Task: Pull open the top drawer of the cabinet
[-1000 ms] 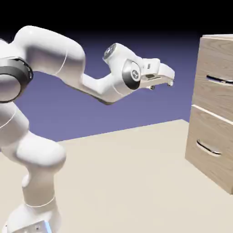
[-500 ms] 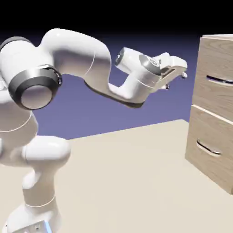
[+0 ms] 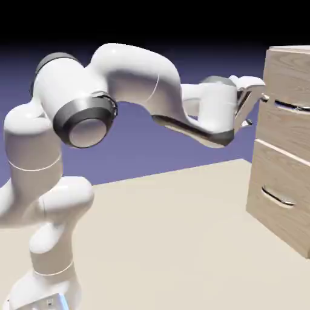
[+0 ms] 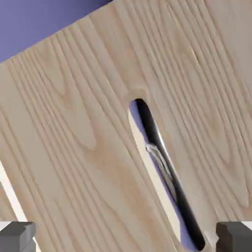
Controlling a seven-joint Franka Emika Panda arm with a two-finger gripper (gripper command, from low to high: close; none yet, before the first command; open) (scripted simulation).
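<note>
- Two drawer fronts on the cabinet [image 3: 284, 145], stacked one over the other, over at the right edge of the exterior view, standing on the beige table [image 3: 169, 236].
- Top drawer [image 3: 286, 109] is the upper one, and it looks flush with the cabinet face, so not pulled out as far as I can see.
- My arm [image 3: 151, 91] is stretched out level toward it, and my gripper [image 3: 259, 91] sits right up at the left end of the top drawer's handle [image 3: 293, 107]. Can't tell from this side whether I'm touching the front or just short of it.
- Lower drawer [image 3: 280, 200] has its own silver handle [image 3: 277, 197] and is well below my hand.
- From the hand view, wood grain fills nearly everything, with a sliver of blue-violet backdrop [image 4: 34, 19] in the top left corner.
- Same view shows the top drawer's handle [image 4: 165, 172] running diagonally, a slim silver bar over a dark slot, sitting between my two fingertips [image 4: 17, 236].
- My fingers are spread wide, one tip in each bottom corner, nothing pinched between them.
- Handle bar's lower end sits closer to the right-hand tip in that view.
</note>
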